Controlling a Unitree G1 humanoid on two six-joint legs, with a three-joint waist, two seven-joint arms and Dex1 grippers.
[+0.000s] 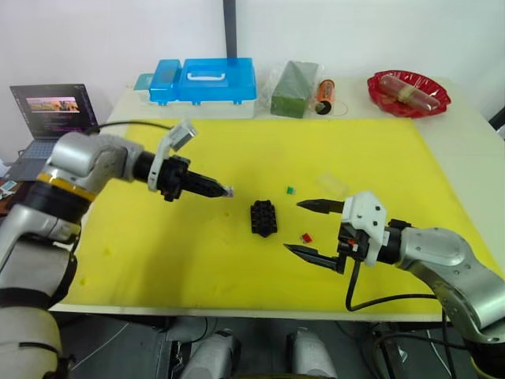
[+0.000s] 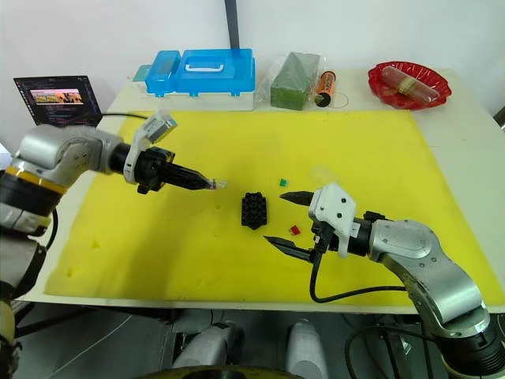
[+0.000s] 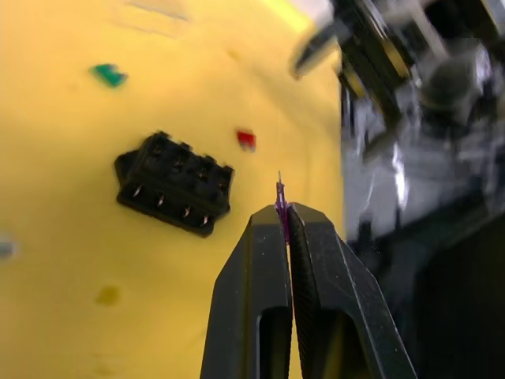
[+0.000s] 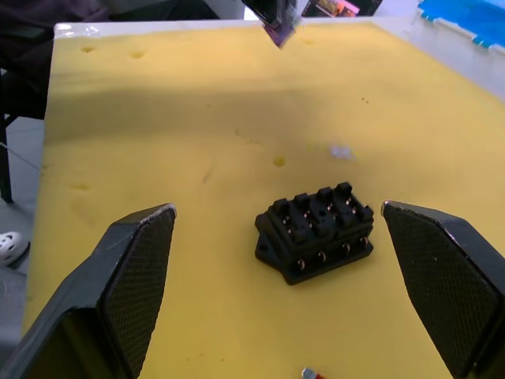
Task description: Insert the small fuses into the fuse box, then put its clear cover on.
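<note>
Fuse box [image 1: 263, 216] sat mid-mat on the yellow mat [image 1: 237, 260], slots up. No slot held a fuse.

Red fuse [image 1: 306, 237] lay loose on the mat just to the box's right; green fuse [image 1: 290, 189] lay loose a bit farther back, also to the box's right. Clear cover [image 1: 333, 185] lay on the mat right of the green fuse, apart from the box — hard to make out against the yellow.

Left gripper [image 1: 224, 191] was up off the mat, left of the box, fingers pressed together on the purple fuse [image 3: 280, 207]. In the left wrist view I saw the chip standing out past the fingertips with the box beyond it.

Right gripper [image 1: 309, 229] was up off the mat on the box's right, fingers spread wide, nothing between them. The red fuse lay below the two fingertips without touching either — the box sat between the open fingers in the right wrist view.

Along the table's far edge: blue case [image 1: 207, 83], green block [image 1: 294, 88], an orange cylinder [image 1: 324, 95], red dish [image 1: 408, 92]. Laptop [image 1: 54, 122] off the table's left side.
</note>
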